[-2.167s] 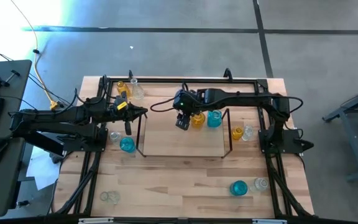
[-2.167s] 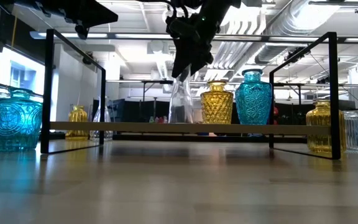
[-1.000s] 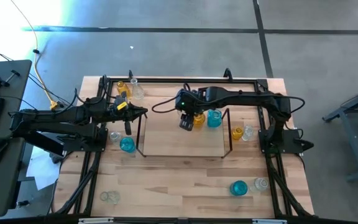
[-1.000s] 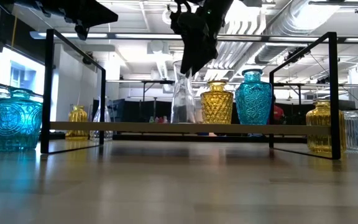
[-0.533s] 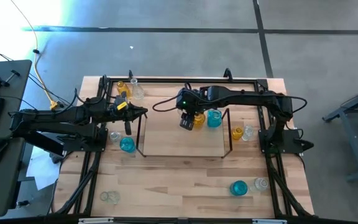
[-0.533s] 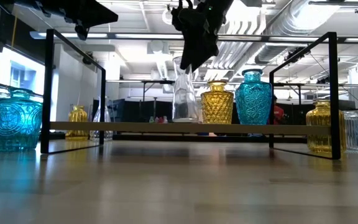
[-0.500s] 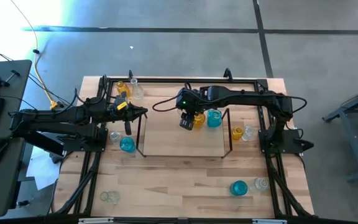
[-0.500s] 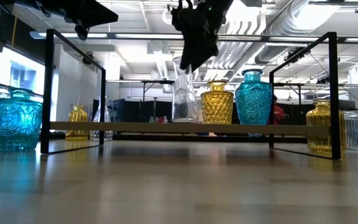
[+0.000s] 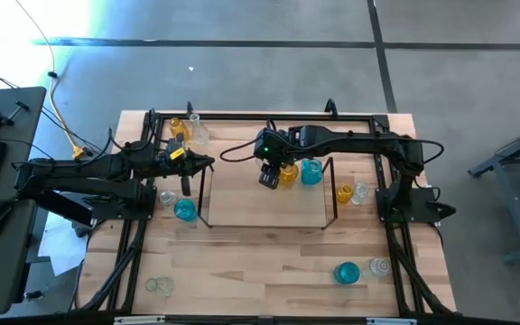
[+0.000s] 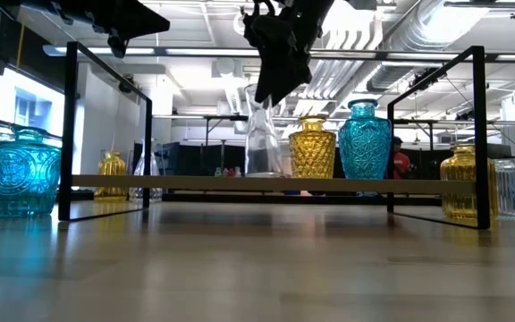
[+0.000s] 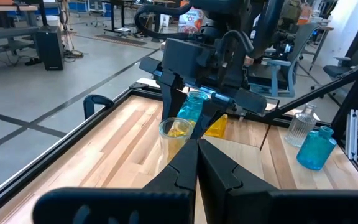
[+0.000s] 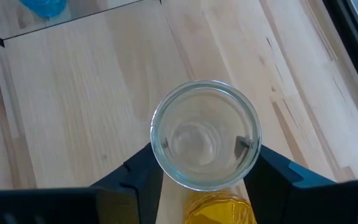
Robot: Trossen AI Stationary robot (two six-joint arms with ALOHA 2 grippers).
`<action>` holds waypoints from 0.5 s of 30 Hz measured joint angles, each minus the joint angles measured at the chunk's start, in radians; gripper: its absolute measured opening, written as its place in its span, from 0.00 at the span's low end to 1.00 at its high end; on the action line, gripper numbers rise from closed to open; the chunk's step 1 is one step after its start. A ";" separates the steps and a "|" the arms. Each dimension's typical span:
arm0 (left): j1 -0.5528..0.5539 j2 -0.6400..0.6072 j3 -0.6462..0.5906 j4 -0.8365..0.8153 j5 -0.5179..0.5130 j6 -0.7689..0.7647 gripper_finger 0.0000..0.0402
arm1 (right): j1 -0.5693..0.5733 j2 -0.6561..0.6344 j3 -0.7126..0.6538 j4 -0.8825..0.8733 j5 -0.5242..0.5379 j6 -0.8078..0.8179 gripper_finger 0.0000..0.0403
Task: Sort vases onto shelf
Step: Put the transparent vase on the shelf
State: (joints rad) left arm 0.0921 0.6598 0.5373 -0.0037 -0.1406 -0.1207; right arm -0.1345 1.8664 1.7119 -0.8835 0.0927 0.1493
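Over the shelf, right pincer pointed down at a slant, gripped around clear vase neck beside yellow vase; left pincer shut, empty, near desk edge.

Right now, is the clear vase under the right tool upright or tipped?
Slightly tipped: the clear vase leans on the shelf, neck between the right tool fingers.

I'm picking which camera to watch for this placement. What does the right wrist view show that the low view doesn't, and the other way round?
Only the right wrist view looks down the clear vase's open mouth, with the right gripper's fingers on either side. Only the low view shows the clear vase's base on the shelf, in a row with the blue vase. Both show the clear vase beside the yellow vase.
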 joint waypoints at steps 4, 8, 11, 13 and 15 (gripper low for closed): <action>0.000 0.000 0.000 0.000 0.000 0.000 0.00 | 0.000 0.000 0.000 -0.002 0.000 0.000 0.47; 0.000 0.000 0.000 0.000 0.000 0.000 0.00 | 0.000 0.000 0.000 -0.001 0.001 0.000 0.54; 0.000 0.000 0.000 0.000 0.000 -0.006 0.00 | 0.000 0.000 0.000 -0.001 0.001 0.000 0.55; 0.000 0.000 0.000 0.000 0.000 -0.006 0.00 | 0.000 0.000 0.000 0.000 0.001 0.000 0.55; 0.000 0.000 0.000 0.000 0.000 -0.006 0.00 | 0.000 0.000 0.000 0.008 0.001 -0.001 0.55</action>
State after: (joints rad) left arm 0.0921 0.6598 0.5373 -0.0036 -0.1406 -0.1272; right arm -0.1345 1.8664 1.7119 -0.8760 0.0937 0.1487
